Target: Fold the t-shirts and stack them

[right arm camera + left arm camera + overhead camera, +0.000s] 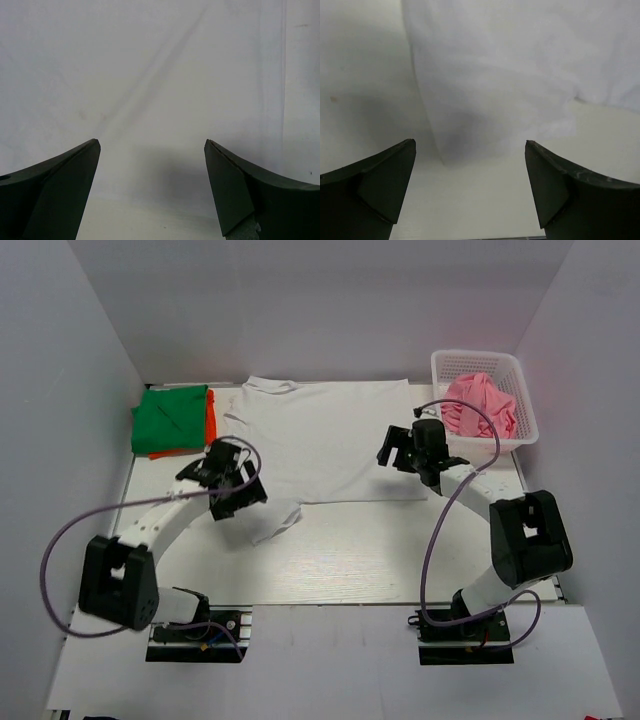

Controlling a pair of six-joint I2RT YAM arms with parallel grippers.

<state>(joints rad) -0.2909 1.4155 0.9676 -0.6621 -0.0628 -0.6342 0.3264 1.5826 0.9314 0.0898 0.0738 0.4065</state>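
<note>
While left claw [470, 186], right claw [152, 186] gape, white t-shirt [330, 440] lies lengthwise left-right.

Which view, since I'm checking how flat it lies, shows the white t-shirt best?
Top external: nearly the whole white t-shirt shows, spread flat on the table, one sleeve sticking out near the left gripper. Left wrist catches only a corner of it; right wrist only plain white cloth with faint creases.
</note>
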